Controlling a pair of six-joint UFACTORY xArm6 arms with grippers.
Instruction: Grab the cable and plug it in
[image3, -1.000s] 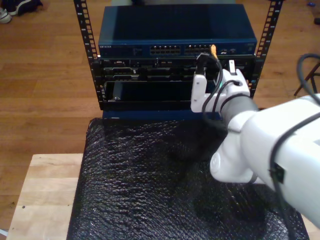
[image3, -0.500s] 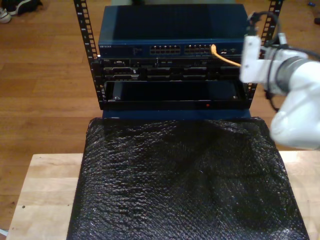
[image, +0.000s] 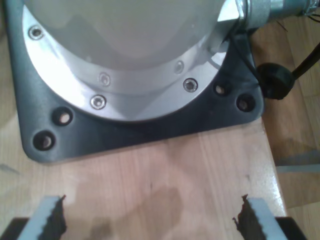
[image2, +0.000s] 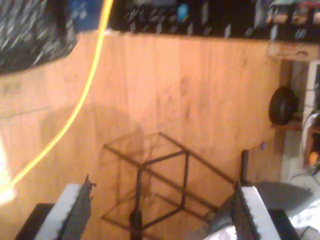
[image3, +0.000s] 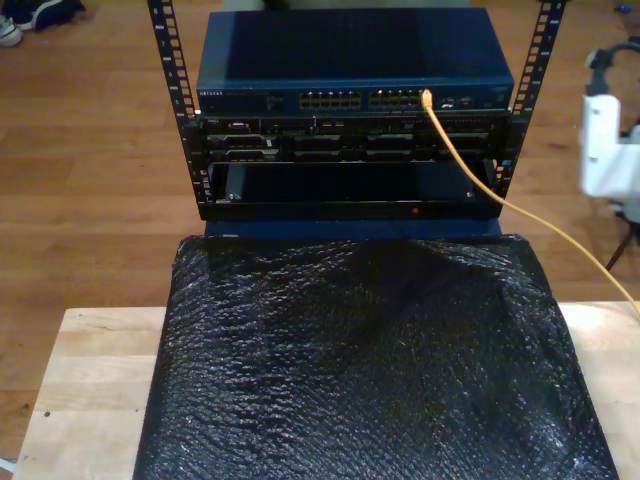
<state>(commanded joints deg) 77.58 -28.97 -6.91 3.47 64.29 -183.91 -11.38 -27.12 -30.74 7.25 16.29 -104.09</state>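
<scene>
- My first gripper (image: 149, 220) is seen in the first wrist view with its jaws spread wide apart; nothing is held between them.
- The serrated inner faces of its fingertips (image: 51, 216) are exposed.
- My second gripper (image2: 161, 212) is seen in the second wrist view with its jaws likewise set wide apart and empty.
- Its toothed fingertips (image2: 77, 210) are exposed, with light-coloured outer faces.
- A white arm section (image3: 610, 150) is seen at the exterior view's right edge, blurred; it belongs to my right arm.
</scene>
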